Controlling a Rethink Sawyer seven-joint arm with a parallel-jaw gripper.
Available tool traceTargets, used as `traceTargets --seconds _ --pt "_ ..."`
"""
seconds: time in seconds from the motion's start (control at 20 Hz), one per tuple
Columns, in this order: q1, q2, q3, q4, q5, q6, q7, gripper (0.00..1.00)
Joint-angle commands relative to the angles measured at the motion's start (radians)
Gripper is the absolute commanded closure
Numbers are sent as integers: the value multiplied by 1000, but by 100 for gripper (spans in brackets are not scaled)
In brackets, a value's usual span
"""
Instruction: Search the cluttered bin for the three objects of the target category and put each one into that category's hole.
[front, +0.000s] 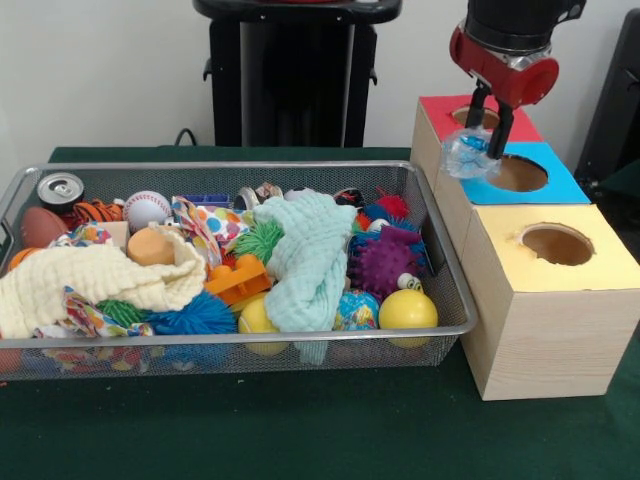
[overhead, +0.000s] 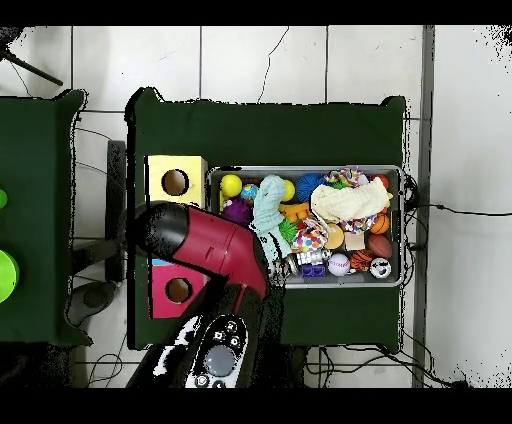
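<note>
1 crinkly clear bottle pinched in tool over blue-topped box.

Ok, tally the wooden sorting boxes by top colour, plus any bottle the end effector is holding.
red-topped box: 1
blue-topped box: 1
yellow-topped box: 1
clear bottle, gripped by the end effector over the blue top: 1
Total: 4

Bottle: I see one clear crinkled plastic bottle held left of the blue-topped wooden box's hole.
Bin: the wide silver wire-mesh basket sits left, full of toys.
</note>
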Motion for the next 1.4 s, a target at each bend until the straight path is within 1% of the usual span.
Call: traceTargets --seconds 0.05,0.25,0.35,0.6,0.8,1.1,1.4 --pt "16 11 110 82 48 -23 189 100" --pt "21 13 106 83 54 -21 196 100" --pt "28 12 95 73 49 3 201 100" --pt "35 18 90 60 54 17 211 100" --pt "24 36 111 58 68 -9 198 100" --pt "36 45 109 55 77 -17 214 100" --pt "37 53 113 64 86 -33 212 100"
